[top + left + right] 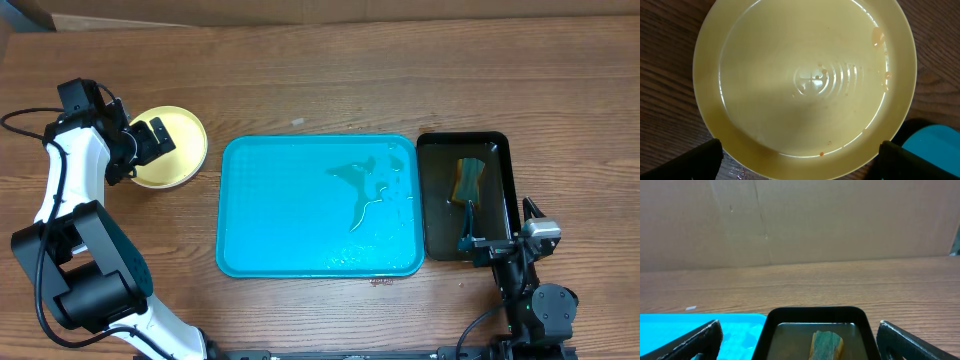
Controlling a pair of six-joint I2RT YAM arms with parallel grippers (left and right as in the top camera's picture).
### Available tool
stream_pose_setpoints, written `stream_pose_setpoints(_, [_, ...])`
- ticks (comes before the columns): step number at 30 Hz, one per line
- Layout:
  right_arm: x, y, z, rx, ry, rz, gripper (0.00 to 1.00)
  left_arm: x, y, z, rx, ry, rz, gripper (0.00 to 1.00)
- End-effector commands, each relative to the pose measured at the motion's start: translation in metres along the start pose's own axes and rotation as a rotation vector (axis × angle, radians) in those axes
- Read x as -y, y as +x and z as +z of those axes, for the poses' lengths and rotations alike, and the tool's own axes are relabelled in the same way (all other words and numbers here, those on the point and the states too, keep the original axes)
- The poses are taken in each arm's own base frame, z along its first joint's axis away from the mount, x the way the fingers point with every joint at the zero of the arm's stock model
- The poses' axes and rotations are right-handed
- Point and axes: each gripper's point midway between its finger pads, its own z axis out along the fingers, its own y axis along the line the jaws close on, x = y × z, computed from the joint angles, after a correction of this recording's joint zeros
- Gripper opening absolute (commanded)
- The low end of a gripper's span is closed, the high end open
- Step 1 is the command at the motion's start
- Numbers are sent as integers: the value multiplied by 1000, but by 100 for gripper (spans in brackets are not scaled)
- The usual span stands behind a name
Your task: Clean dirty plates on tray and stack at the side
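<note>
A pale yellow plate (178,150) lies on the table left of the turquoise tray (290,205). In the left wrist view the plate (805,80) fills the frame, with small orange-red smears near its right rim. My left gripper (150,138) hovers over the plate, open and empty (801,159). The tray holds only streaks of water. The white plates are not visible; whether they lie under the yellow plate cannot be told. My right gripper (799,341) is open and empty at the near end of the black tray (466,195).
The black tray (815,315) holds murky water and a green-and-yellow sponge (467,180), also in the right wrist view (827,344). A cardboard wall stands behind the table. The tray's corner shows in the left wrist view (935,147).
</note>
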Motion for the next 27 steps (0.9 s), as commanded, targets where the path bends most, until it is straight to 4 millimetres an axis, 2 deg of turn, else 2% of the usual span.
stream_pose_setpoints(1, [1, 2, 0, 5, 3, -8, 100, -2, -2, -1, 6, -3, 8, 100])
stream_pose_setpoints(21, [-2, 2, 0, 4, -7, -7, 100, -2, -2, 0, 4, -3, 9, 100])
stream_pose_setpoints(25, [-2, 2, 0, 4, -7, -7, 100, 12, 0, -2, 7, 3, 42, 100])
stream_pose_setpoints(27, [-2, 2, 0, 4, -8, -7, 100, 30, 1, -7, 19, 17, 81, 100])
